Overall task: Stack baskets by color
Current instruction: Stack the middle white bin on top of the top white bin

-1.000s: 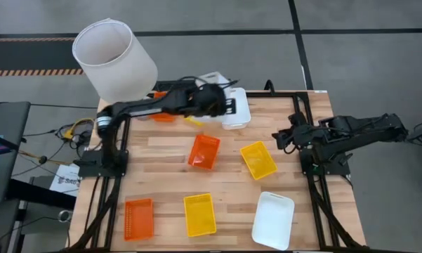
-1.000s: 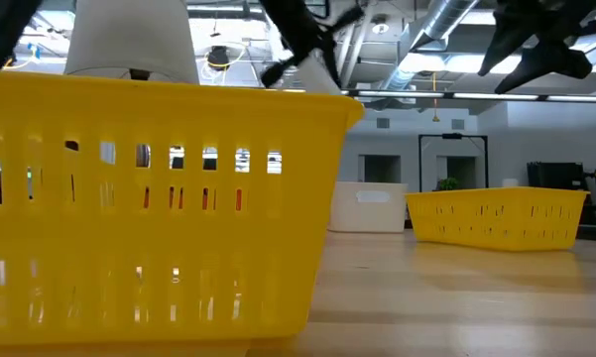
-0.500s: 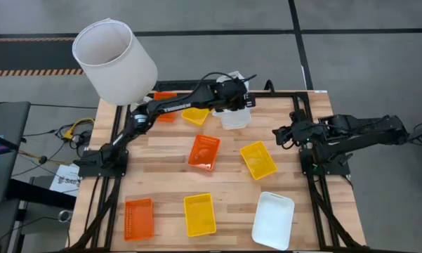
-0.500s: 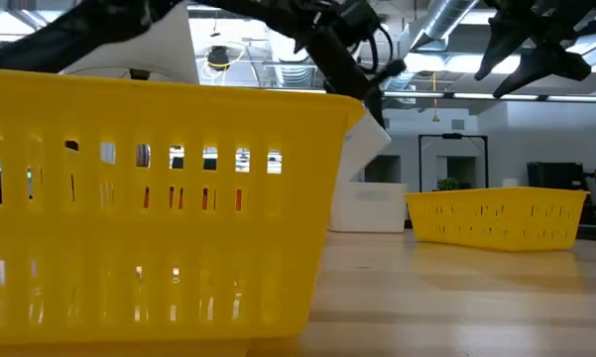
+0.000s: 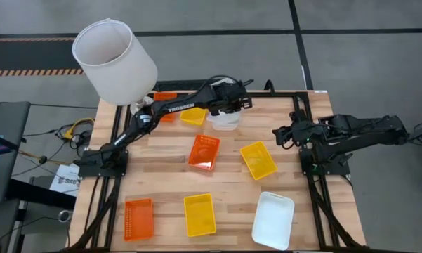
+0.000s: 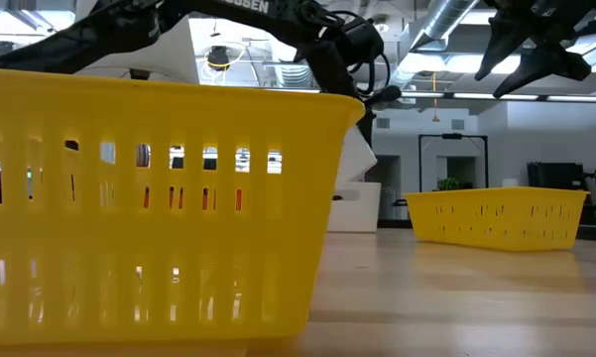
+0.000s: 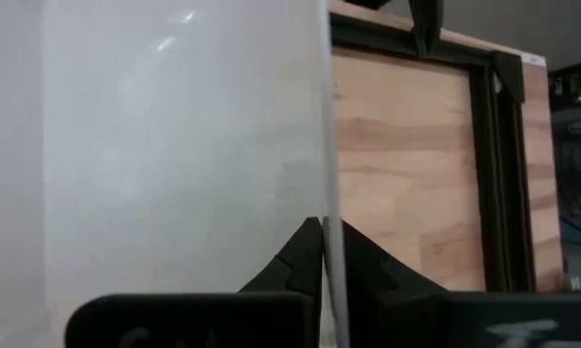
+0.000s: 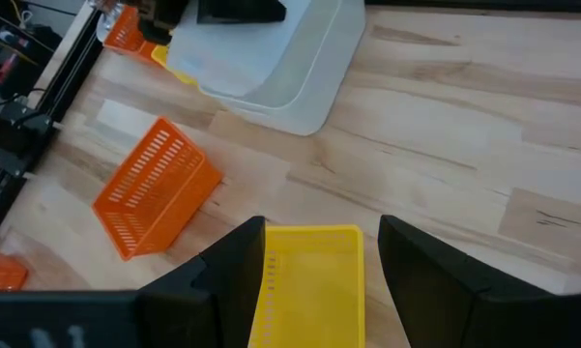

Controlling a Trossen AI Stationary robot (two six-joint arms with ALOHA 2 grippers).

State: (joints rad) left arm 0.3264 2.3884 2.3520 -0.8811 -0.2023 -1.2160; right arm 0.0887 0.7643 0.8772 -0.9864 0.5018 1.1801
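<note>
My left gripper (image 5: 228,107) reaches to the table's far middle and is shut on a white basket (image 6: 358,159), which fills the left wrist view (image 7: 174,145). That basket hangs tilted over a second white basket (image 6: 355,208) standing on the table. Whether the two touch, I cannot tell. My right gripper (image 5: 279,135) waits open at the table's right side, above a yellow basket (image 8: 309,280). An orange basket (image 5: 204,151) stands upright at mid table. My left gripper pinches the white basket's thin side wall at its rim (image 7: 331,208), one finger on each face of the wall. The fingers slant down from the table's left. The basket hangs tilted below them, its lower end over the other white basket.
A yellow basket (image 5: 194,116) and an orange one (image 5: 165,114) sit at the far left, by the big white lampshade (image 5: 114,60). Along the near edge stand an orange (image 5: 139,218), a yellow (image 5: 199,214) and a white basket (image 5: 273,219). Bare wood lies right of centre.
My left gripper has swung toward the table's right edge and come down, carrying the white basket with it. The basket now hangs lower, tilted, just over the white basket on the table. The gripper has stayed shut.
</note>
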